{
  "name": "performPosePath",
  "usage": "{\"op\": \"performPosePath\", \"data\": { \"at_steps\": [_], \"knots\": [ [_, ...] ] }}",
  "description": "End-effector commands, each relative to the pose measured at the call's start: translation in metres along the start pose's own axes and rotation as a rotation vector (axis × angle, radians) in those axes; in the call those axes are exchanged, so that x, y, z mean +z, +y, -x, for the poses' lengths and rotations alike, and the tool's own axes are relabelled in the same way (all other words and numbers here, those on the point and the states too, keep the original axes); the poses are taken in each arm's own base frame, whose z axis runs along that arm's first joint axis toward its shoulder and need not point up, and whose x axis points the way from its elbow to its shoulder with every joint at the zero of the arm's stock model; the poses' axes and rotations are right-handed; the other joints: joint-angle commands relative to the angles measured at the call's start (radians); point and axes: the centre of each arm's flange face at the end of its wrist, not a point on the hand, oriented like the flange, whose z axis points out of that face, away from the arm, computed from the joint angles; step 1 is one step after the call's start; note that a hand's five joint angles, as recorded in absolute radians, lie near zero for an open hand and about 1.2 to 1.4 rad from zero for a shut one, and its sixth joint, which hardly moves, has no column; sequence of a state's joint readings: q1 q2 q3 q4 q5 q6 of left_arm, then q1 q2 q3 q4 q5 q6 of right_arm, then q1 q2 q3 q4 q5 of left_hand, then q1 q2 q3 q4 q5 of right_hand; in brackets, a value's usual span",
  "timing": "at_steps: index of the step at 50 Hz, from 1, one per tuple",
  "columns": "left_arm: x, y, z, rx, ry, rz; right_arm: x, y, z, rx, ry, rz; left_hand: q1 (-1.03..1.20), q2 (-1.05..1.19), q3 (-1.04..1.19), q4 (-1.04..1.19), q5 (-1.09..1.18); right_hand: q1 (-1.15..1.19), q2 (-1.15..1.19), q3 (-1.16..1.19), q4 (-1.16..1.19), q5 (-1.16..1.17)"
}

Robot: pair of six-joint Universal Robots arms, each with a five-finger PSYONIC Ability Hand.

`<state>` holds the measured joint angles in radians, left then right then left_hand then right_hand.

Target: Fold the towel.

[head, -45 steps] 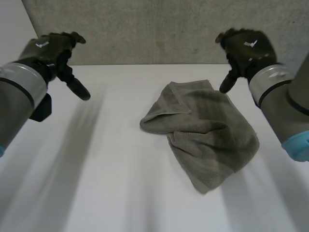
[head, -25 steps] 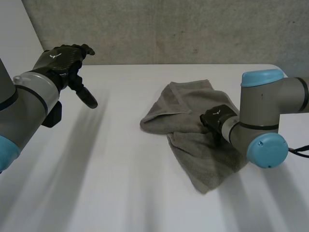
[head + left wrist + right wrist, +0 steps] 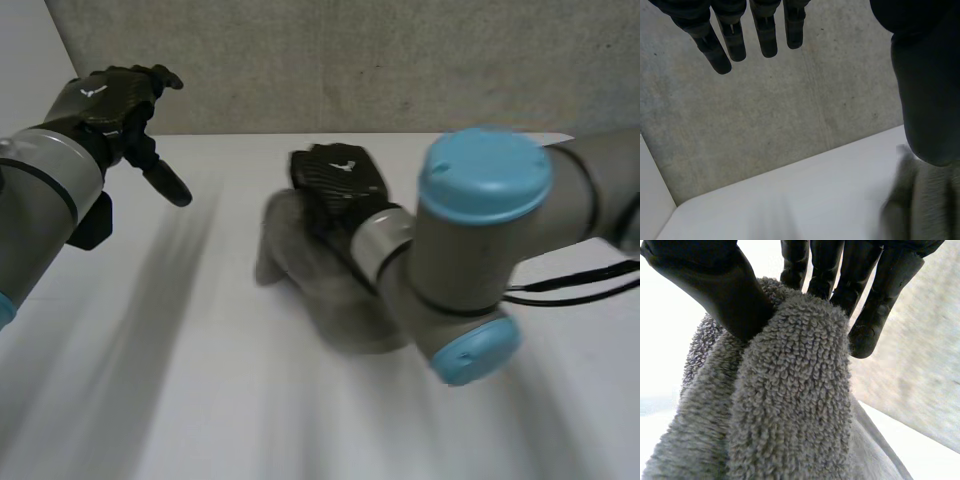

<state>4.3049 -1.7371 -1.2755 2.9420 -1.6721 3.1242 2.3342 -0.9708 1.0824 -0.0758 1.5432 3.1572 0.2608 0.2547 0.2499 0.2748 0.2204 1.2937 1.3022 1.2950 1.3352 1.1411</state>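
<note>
Near mid-table, my right hand [image 3: 715,285] is clamped on the grey towel [image 3: 790,405]: thumb on one side of a thick fold, fingers on the other. Rest of the towel hangs over the white table [image 3: 200,400] beneath that hand; blurred there, so which edge I hold is unclear, possibly the far one. My left hand [image 3: 105,105] hovers off to the left, fingers straight, empty, well apart from the towel.

Head view looks down on worktop [image 3: 200,380] from behind; wrist views look forward, right one close on towel [image 3: 790,390]; all 3 share towel.
</note>
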Motion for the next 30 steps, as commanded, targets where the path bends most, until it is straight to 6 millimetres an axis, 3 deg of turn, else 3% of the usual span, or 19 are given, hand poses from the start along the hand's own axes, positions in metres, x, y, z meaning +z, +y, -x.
{"op": "performPosePath", "data": {
  "at_steps": [1, 4, 5, 6, 7, 8, 14, 16, 19, 20, 21, 22, 24, 30],
  "knots": [
    [-0.004, -0.007, 0.001, -0.002, -0.002, -0.023, 0.015, 0.007, 0.046, 0.041, -0.058, -0.063, -0.08, -0.073, -0.069, -0.094, -0.214, 0.103, 0.094, 0.101, 0.061, 0.081],
    [-0.005, -0.008, 0.001, -0.002, -0.002, -0.026, 0.028, 0.015, 0.047, 0.034, -0.047, -0.071, -0.08, -0.073, -0.069, -0.094, -0.214, 0.103, 0.094, 0.101, 0.061, 0.081],
    [-0.005, -0.008, 0.001, -0.002, -0.002, -0.025, 0.028, 0.021, 0.049, 0.03, -0.055, -0.039, -0.08, -0.073, -0.069, -0.094, -0.214, -0.443, -0.451, -0.444, -0.484, -0.465],
    [-0.005, -0.008, 0.001, -0.002, -0.001, -0.023, 0.028, 0.021, 0.049, 0.03, -0.055, -0.039, -0.08, -0.073, -0.069, -0.094, -0.214, -0.448, -0.457, -0.45, -0.49, -0.47],
    [-0.005, -0.008, 0.001, -0.002, -0.001, -0.023, 0.026, 0.026, 0.049, 0.026, -0.065, 0.009, -0.08, -0.073, -0.069, -0.094, -0.214, -1.059, -1.067, -1.06, -1.1, -1.081],
    [-0.006, -0.008, 0.001, -0.002, -0.001, -0.024, 0.023, 0.03, 0.049, 0.018, -0.077, 0.058, -0.08, -0.073, -0.069, -0.094, -0.214, -1.119, -1.128, -1.12, -1.161, -1.141],
    [-0.007, -0.007, 0.001, 0.0, -0.002, -0.02, 0.016, 0.022, 0.035, -0.019, -0.053, 0.132, -0.08, -0.073, -0.069, -0.094, -0.214, -1.119, -1.128, -1.12, -1.161, -1.141],
    [-0.008, -0.005, 0.001, 0.001, -0.001, -0.012, 0.012, 0.003, 0.008, -0.062, 0.005, 0.141, -0.08, -0.073, -0.069, -0.094, -0.214, -1.119, -1.128, -1.12, -1.161, -1.141],
    [-0.012, 0.001, 0.0, 0.003, -0.001, 0.016, 0.009, -0.004, -0.01, -0.089, 0.041, 0.15, -0.08, -0.073, -0.069, -0.094, -0.214, -1.119, -1.128, -1.12, -1.161, -1.141],
    [-0.012, 0.002, 0.0, 0.003, -0.001, 0.017, 0.007, -0.005, -0.028, -0.117, 0.077, 0.17, -0.08, -0.073, -0.069, -0.094, -0.214, -1.119, -1.128, -1.12, -1.161, -1.141],
    [-0.015, 0.007, -0.001, 0.007, 0.003, 0.038, 0.005, -0.006, -0.045, -0.153, 0.11, 0.188, -0.08, -0.073, -0.069, -0.094, -0.214, -1.119, -1.128, -1.12, -1.161, -1.141],
    [-0.021, 0.014, -0.002, 0.01, 0.009, 0.067, 0.005, -0.007, -0.045, -0.154, 0.11, 0.188, -0.08, -0.073, -0.069, -0.094, -0.214, -1.119, -1.128, -1.12, -1.161, -1.141],
    [-0.03, 0.024, -0.002, 0.014, 0.015, 0.105, -0.001, -0.001, -0.071, -0.25, 0.159, 0.24, -0.08, -0.073, -0.069, -0.094, -0.214, -1.119, -1.128, -1.12, -1.161, -1.141],
    [-0.07, 0.065, -0.01, 0.04, 0.063, 0.243, -0.013, 0.019, -0.09, -0.362, 0.175, 0.344, -0.033, -0.027, -0.022, -0.047, -0.167, -1.119, -1.128, -1.12, -1.161, -1.141]
  ]
}}
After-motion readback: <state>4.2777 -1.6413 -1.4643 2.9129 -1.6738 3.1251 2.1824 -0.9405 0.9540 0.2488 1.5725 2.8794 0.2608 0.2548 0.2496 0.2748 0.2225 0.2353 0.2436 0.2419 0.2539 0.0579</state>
